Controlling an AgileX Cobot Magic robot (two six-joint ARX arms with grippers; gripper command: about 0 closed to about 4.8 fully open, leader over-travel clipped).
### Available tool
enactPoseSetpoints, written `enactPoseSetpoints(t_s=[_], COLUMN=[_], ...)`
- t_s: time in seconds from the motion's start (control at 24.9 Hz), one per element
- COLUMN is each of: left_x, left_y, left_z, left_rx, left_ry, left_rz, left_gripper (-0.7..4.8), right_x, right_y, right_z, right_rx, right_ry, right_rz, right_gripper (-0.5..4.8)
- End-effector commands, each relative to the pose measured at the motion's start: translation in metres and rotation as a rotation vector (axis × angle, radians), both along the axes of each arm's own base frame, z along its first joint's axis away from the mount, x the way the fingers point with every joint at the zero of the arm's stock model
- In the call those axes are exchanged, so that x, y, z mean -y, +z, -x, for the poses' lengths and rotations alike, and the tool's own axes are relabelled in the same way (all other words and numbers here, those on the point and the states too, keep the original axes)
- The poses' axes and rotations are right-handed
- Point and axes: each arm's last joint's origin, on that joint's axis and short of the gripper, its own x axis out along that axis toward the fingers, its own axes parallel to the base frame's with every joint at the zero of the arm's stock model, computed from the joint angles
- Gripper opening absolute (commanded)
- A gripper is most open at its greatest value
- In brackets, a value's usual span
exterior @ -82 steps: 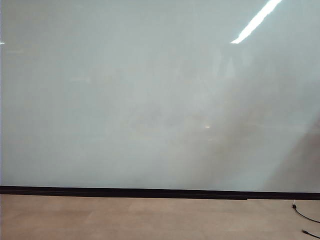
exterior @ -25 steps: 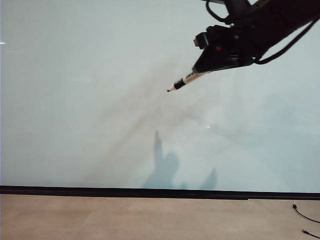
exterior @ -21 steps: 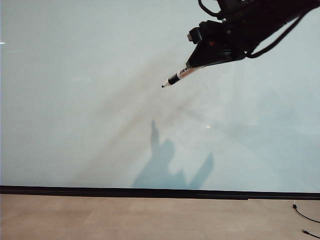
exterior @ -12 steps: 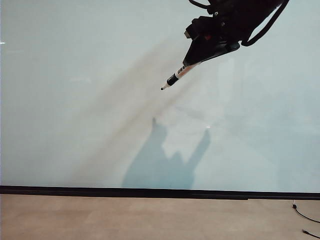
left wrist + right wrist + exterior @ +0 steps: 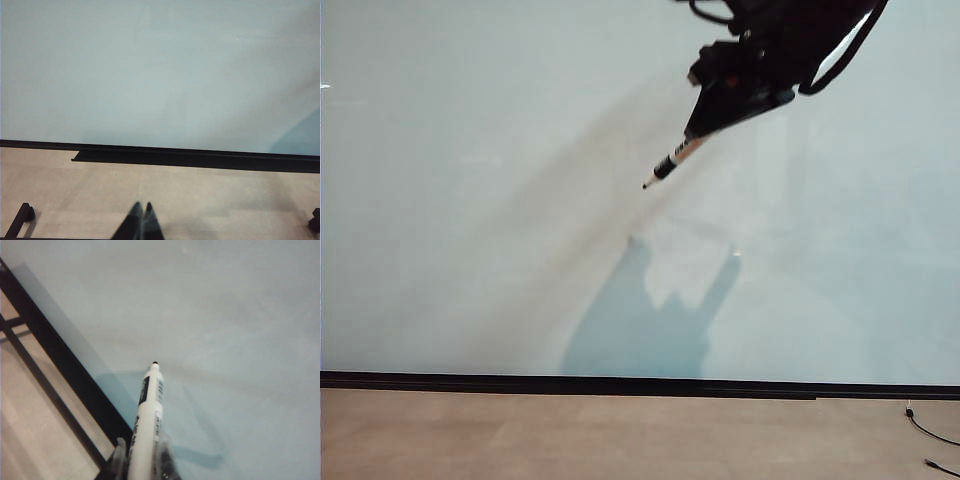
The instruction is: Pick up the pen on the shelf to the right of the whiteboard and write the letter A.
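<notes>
Since a second ago my right arm has swung the pen (image 5: 670, 161) steeper and a touch lower against the whiteboard (image 5: 470, 200); its shadow on the board has grown and climbed toward the tip.

Right gripper (image 5: 705, 125) sits high on the right of the exterior view, clamped on the pen's rear half. In the right wrist view the pen (image 5: 146, 425) runs straight out between my fingers (image 5: 119, 460), tip leading.

Key relation: the pen's long axis slants down-left from the gripper, tip pointing at the upper middle of the board. Tip and its shadow are clearly apart, so I judge it is not touching yet; the gap has to be closed along the pen's axis before any stroke. No letter A on the board so far, surface reads blank.

Left gripper (image 5: 141, 220) is parked low at the board's foot, fingers pressed together, nothing in them, well away from the pen. The right arm is the only one in play.

Writing: black print on the barrel past the black band, too blurred to read. No other labels visible.
</notes>
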Motion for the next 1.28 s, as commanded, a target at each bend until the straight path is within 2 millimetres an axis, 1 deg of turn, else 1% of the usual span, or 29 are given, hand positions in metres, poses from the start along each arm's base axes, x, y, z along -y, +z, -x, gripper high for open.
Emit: enactPoseSetpoints(t_s=[0.04, 0.24, 0.8, 1.28], left_x=[0.000, 0.000, 0.000, 0.000], left_y=[0.002, 0.001, 0.002, 0.002], left_z=[0.000, 0.000, 0.000, 0.000], left_rx=[0.010, 0.010, 0.010, 0.010], left_ry=[-0.001, -0.001, -0.001, -0.001], left_rz=[-0.004, -0.004, -0.004, -0.005], left_gripper=[-0.05, -0.04, -0.04, -0.05], right_x=[-0.003, -0.007, 0.002, 0.005], right_y=[-0.001, -0.004, -0.002, -0.001], right_z=[-0.004, -0.010, -0.018, -0.022], right_rx=[0.015, 0.042, 0.054, 0.079], right_ry=[0.003, 0.007, -0.067, -0.101], right_rz=[-0.012, -0.036, -0.054, -0.060], right_gripper=[-0.09, -0.09, -0.09, -0.09])
